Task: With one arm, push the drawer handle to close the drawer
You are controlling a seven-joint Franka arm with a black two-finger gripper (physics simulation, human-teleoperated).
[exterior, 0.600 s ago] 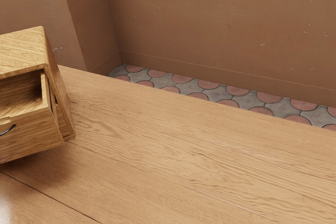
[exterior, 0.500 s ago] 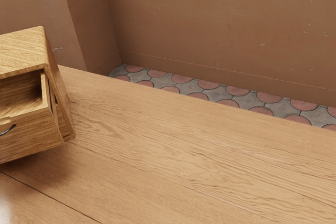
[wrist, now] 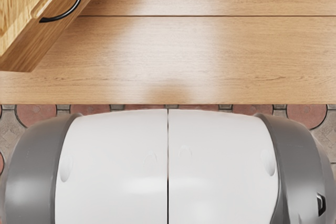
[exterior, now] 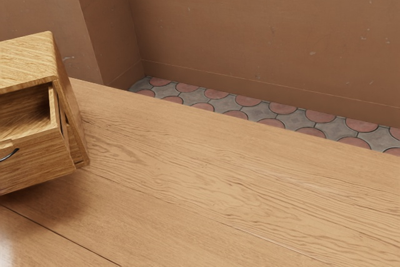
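Closest to the camera on my hand is a smooth white casing [wrist: 115, 166] with grey ends and a narrow seam down its middle, which looks like part of my own arm, standing apart from the cabinet [exterior: 25, 60]. I cannot tell whether my tool is spread or pressed together. The dark, curved handle [wrist: 76, 4] is fixed to the outer face of the drawer [exterior: 37, 166], on the side turned away from the cabinet's body. The drawer is open: it juts out from the front of the cabinet, and I can see its hollow inside and one side wall beneath the cabinet's overhanging top. The cabinet is of the same sort of warm, streaky wood as the drawer, with a rounded upper edge. It stands on the desk [exterior: 206, 173], whose pale boards, marked by thin dark joins, run out past the cabinet toward the exterior view's right. A soft shadow lies on the boards under the drawer, just beside the cabinet. Beyond the desk's edge, farther off than the cabinet, is a floor [exterior: 219, 105] of grey tiles with reddish round patches. Farther still, behind the cabinet and the floor, rises a scuffed brown wall [exterior: 250, 35] with a corner in it
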